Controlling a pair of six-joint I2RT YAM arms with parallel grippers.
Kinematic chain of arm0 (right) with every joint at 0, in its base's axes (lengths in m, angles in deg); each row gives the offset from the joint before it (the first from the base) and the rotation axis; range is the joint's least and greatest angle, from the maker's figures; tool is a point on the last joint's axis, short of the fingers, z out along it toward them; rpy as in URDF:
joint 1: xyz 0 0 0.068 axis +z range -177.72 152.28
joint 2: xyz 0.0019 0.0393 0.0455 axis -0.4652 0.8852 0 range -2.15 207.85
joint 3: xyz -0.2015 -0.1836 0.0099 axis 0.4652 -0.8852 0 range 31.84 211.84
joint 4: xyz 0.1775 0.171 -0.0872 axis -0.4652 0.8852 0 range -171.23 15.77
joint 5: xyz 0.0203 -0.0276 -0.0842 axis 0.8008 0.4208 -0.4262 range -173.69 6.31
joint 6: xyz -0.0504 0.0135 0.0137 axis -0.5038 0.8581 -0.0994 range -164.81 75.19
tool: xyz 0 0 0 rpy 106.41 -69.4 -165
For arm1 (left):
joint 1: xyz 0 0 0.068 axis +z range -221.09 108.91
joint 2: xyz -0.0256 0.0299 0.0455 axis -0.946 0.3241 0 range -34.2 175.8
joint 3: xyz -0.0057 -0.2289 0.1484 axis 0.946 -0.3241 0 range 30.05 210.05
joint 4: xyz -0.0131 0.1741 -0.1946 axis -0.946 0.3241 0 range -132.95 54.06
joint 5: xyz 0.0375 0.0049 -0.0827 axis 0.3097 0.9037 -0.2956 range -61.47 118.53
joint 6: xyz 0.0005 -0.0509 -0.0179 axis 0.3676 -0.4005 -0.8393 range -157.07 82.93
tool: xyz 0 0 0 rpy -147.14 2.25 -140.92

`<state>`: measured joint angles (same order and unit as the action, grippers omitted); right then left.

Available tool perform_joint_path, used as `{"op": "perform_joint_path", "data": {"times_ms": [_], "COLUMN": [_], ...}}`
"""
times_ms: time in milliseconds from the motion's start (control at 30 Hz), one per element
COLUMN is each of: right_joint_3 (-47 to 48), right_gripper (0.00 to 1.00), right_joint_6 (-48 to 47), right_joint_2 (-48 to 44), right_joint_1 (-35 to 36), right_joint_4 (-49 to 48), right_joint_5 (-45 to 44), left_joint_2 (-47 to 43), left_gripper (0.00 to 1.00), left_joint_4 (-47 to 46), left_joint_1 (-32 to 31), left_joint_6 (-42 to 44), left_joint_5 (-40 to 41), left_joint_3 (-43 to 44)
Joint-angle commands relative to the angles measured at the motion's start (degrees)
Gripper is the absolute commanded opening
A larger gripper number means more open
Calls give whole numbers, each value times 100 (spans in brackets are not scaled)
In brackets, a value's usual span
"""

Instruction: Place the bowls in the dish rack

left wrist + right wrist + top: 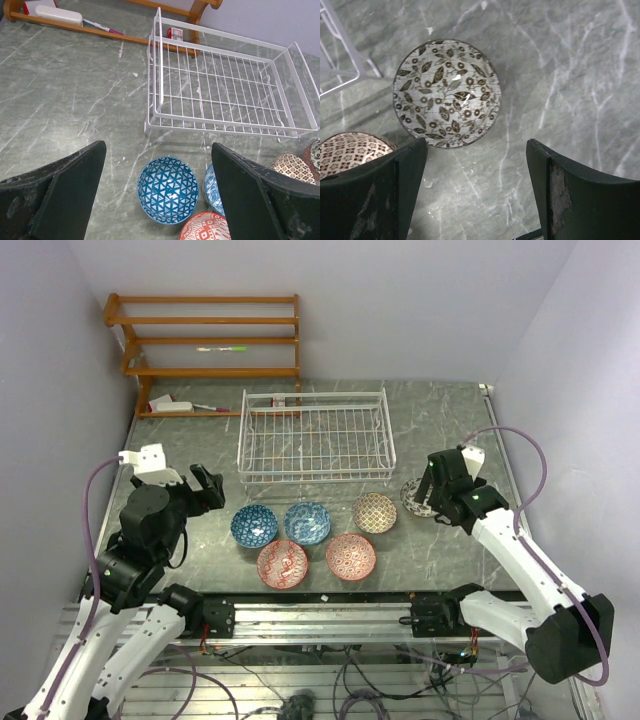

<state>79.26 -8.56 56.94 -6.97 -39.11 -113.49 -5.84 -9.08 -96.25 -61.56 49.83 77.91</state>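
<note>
6 bowls, all on the grey table point(190, 445) just in front of 1 white wire dish rack point(316, 476): 2 blue bowls point(254, 526) point(307, 522), 2 red bowls point(282, 564) point(351, 556), 1 tan bowl point(375, 512), 1 blk-&-wht bowl point(446, 93) at the right end. R gripper point(476, 145) hangs over the blk-&-wht bowl, jaws wide apart, holding & touching nothing. L gripper point(157, 150) hangs above the table just left of the blue bowls, jaws wide apart too, empty.
</note>
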Motion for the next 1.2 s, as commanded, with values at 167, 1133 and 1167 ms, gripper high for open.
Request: {"op": "perform_joint_path", "data": {"times_ms": [167,1133,1167], "right_joint_3": [-262,-535,-549], "right_gripper": [63,55,55], "right_joint_6": [-357,93,81], "right_joint_2": [180,1740,1711], "right_joint_1": [-104,-290,-283], "right_joint_4": [-1170,-2917,-2975], "right_joint_5": [1041,894,900], "left_joint_2": [-124,-21,-12], "left_gripper": [97,97,97], "left_joint_4": [-78,-82,-82], "left_joint_1": [65,73,73], "left_joint_6": [-36,85,85], "left_joint_5": [-223,-337,-350], "left_joint_3": [-35,-60,-71]}}
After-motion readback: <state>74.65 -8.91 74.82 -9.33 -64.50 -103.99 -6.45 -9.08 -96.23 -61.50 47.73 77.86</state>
